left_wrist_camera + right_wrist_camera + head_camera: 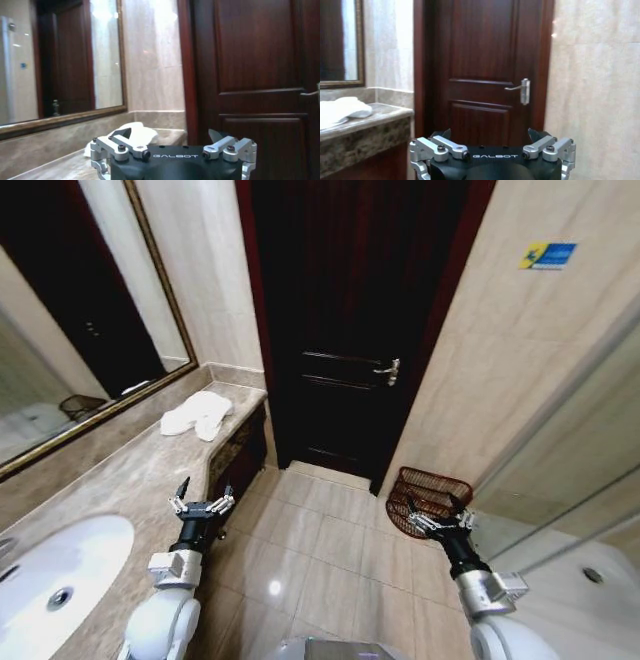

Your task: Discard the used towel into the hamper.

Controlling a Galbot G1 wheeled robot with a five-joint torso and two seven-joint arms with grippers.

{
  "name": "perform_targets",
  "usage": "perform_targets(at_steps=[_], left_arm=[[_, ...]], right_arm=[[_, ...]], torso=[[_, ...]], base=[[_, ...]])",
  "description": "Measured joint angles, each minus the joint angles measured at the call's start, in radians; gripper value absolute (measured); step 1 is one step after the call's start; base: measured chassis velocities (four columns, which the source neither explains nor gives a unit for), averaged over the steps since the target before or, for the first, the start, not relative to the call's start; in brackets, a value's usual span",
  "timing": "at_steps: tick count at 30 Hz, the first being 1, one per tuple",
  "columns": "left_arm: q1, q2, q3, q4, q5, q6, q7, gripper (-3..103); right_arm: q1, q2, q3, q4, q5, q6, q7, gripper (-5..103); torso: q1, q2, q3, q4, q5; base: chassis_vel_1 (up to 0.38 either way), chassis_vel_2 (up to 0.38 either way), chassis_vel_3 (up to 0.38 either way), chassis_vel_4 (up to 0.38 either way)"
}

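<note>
Head view: a dark wooden door (345, 310) is seen ahead, set between pale marble walls, with a framed mirror (70, 330) on the left wall. A marble counter (130, 470) runs below the mirror, and a white sink (55, 575) is set into its near end. The hamper (425, 500) is found on the tiled floor at the right, against the wall beside the door, and is seen tilted. The towel (198, 415) is laid in a crumpled heap at the counter's far end, near the door. The left gripper (201, 502) is held with fingers spread above the counter's edge, well short of the towel. The right gripper (442, 520) is held spread open just before the hamper.
</note>
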Motion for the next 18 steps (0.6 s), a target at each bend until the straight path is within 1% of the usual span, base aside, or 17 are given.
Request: perform_targets(at_steps=[5,8,18], left_arm=[[0.000,0.001,0.001,0.004,0.000,-0.009,-0.009,100],[-0.001,0.002,0.002,0.004,0.000,-0.010,-0.010,100],[-0.003,0.003,0.004,0.013,0.000,-0.016,-0.013,100]], right_arm=[[0.001,-0.001,-0.001,-0.007,0.000,0.004,-0.004,100],[0.003,-0.002,-0.001,-0.011,0.000,0.005,-0.006,100],[0.008,-0.002,-0.003,-0.034,0.001,0.016,-0.010,100]], torso=[[0.000,0.000,0.000,0.0000,-0.0001],[0.000,0.000,0.000,-0.0003,-0.0002],[0.000,0.000,0.000,-0.0002,-0.0001]], base=[[0.019,0.087,0.088,0.014],[-0.045,0.059,0.063,-0.056],[-0.067,0.070,0.078,-0.067]])
